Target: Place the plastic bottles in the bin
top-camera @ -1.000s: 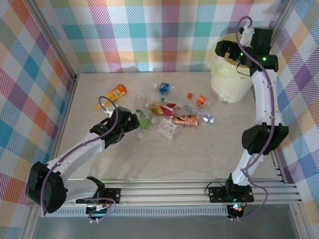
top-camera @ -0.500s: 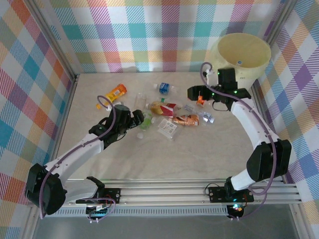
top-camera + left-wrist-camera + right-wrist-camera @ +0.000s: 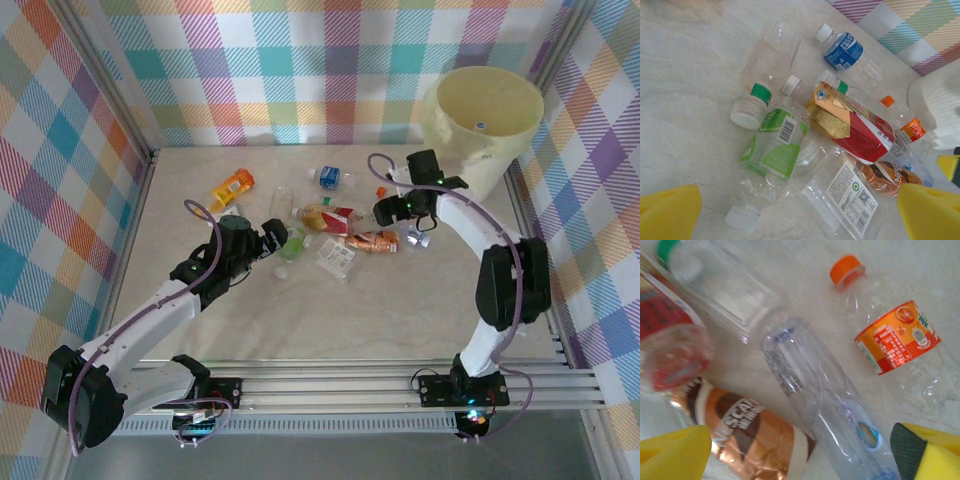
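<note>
A clear bottle [image 3: 810, 385] is seen lying diagonally between the spread, empty jaws of the right gripper [image 3: 800, 455], long axis skewed to the closing line.

- "NESCA…" in white letters on the brown-label bottle [image 3: 747, 432], just beside the right hand [image 3: 800, 455].
- A barcode with digits too small to read on the green-label bottle [image 3: 777, 145], ahead of the left hand [image 3: 800, 212].

The bin [image 3: 485, 120] stands on the desk [image 3: 400, 310]. Left of it lie the plastic bottles [image 3: 340, 220]; my right end effector [image 3: 385, 212] is over those nearest the bin, my left end effector [image 3: 275, 238] by those farthest.
</note>
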Motion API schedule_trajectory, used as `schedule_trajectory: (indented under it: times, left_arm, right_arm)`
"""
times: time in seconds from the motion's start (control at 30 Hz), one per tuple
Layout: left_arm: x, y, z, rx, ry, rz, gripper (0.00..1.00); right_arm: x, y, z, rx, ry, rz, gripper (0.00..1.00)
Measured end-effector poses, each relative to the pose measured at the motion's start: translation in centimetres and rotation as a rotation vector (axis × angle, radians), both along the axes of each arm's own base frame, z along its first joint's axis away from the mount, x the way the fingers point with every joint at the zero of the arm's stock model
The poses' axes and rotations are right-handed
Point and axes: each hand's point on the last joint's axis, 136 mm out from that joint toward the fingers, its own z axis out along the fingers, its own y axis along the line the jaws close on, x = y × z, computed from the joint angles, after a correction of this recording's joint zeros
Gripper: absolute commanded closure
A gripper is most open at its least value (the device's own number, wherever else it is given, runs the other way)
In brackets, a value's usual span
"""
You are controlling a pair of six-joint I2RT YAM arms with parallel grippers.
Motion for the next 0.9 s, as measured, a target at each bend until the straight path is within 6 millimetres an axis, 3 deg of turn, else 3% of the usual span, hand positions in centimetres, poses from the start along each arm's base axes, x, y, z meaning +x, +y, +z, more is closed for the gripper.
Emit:
schedule_trajectory:
  times: [0.17,0.43,0.9]
  left_arm:
    - [0.0,0.0,-0.1,-0.009,0.006,0.007,0.0]
    - [0.0,0.1,-0.2,-0.011,0.008,0.012,0.0]
    - [0.0,0.2,-0.3,-0.022,0.012,0.03,0.0]
  right_arm:
    - [1.8,-0.6,-1.3,-0.108,0.015,0.017,0.14]
    - [2.9,-0.6,-3.9,-0.196,0.08,0.107,0.2]
    - [3.0,1.2,-8.2,-0.256,0.206,0.232,0.27]
